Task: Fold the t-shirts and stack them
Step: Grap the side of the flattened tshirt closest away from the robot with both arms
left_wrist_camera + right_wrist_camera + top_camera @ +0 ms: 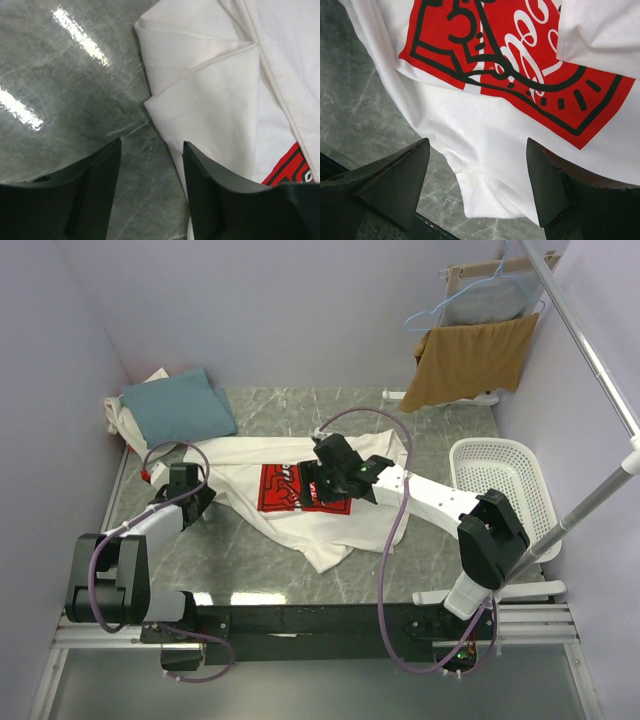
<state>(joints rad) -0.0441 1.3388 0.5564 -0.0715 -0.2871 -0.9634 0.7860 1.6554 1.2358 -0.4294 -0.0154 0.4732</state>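
White t-shirt (325, 540) being laid out for folding.
Left claw (151, 144) and right claw (477, 142) apart, empty; cloth edge beside the left, red print (520, 65) ahead of the right. Next, likely an edge pinch.

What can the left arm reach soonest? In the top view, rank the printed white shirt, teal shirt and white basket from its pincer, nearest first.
1. Printed white shirt, just beside the left pincer, mid-table.
2. Teal shirt, back left corner.
3. White basket, far right edge.
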